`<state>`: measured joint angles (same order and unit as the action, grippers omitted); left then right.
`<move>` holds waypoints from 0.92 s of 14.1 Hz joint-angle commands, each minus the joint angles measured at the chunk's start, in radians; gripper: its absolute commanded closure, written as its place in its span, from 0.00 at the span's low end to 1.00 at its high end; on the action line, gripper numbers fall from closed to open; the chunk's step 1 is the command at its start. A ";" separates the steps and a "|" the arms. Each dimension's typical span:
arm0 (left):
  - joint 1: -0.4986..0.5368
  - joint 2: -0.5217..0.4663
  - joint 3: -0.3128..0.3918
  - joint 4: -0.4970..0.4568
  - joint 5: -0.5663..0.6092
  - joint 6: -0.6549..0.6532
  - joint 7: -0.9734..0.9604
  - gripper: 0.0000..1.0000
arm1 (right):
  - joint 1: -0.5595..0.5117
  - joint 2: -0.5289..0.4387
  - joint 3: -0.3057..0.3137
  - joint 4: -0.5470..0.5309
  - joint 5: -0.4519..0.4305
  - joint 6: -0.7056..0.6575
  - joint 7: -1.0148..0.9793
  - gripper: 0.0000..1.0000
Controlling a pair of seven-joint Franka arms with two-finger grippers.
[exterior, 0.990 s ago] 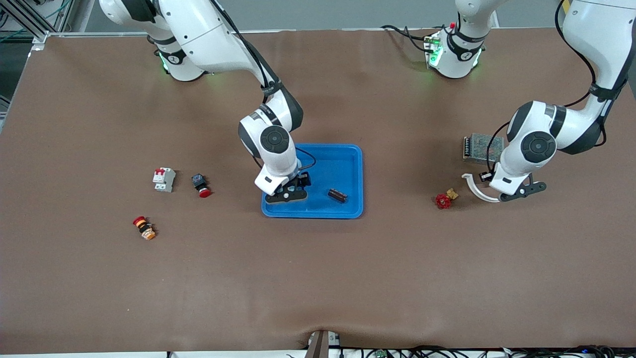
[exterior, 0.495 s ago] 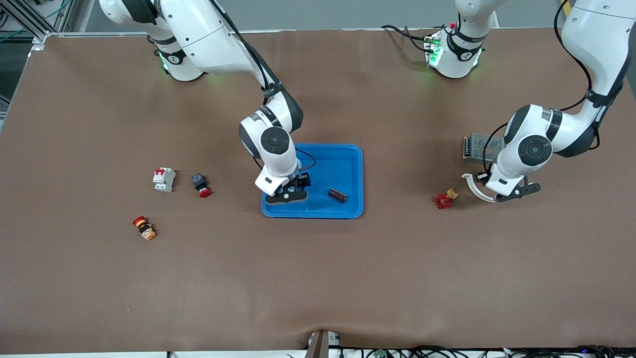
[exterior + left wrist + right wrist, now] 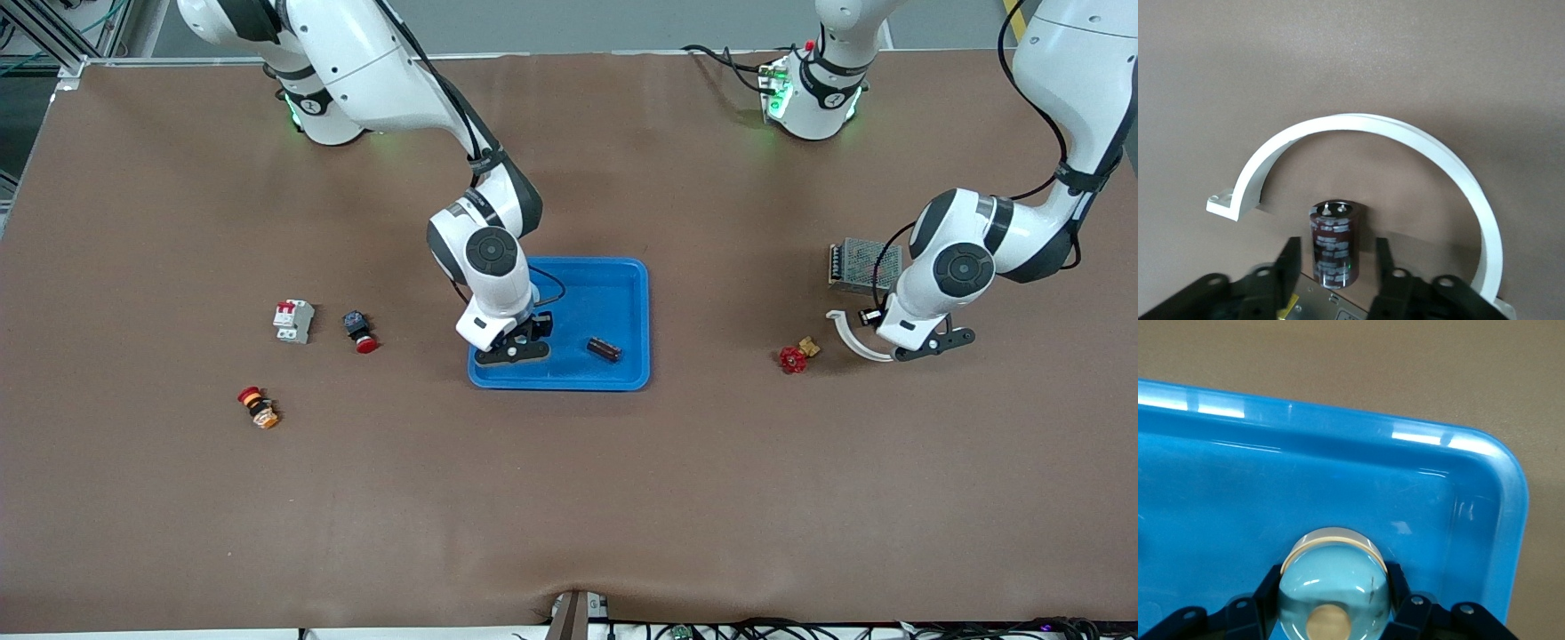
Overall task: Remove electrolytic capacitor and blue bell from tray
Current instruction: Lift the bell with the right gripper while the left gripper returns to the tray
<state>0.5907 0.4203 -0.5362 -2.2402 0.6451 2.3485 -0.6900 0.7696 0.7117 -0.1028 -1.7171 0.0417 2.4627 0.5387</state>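
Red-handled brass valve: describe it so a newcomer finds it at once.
Start at the blue plastic tray mid-table and move toward the left arm's end of the table. The small brass valve with a red wheel handle lies beside the white curved bracket; it is the only red-and-brass item there.

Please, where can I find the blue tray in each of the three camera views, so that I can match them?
Front view: the blue tray lies at the middle of the table, with the right gripper low inside it.
Left wrist view: not in it.
Right wrist view: it fills most of the picture, with one rounded corner showing.
Shared landmark: the right gripper, closed on the bell, shows in the front and right wrist views.
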 commanded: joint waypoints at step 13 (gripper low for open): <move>-0.029 -0.019 -0.237 0.247 -0.169 -0.230 -0.181 0.00 | -0.142 -0.164 -0.011 0.131 0.020 -0.424 -0.334 0.59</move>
<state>0.5851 0.3937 -0.7335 -2.0399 0.5266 2.1717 -0.8123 0.6783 0.5932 -0.1262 -1.5729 0.0418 2.0891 0.3099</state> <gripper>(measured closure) 0.000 0.335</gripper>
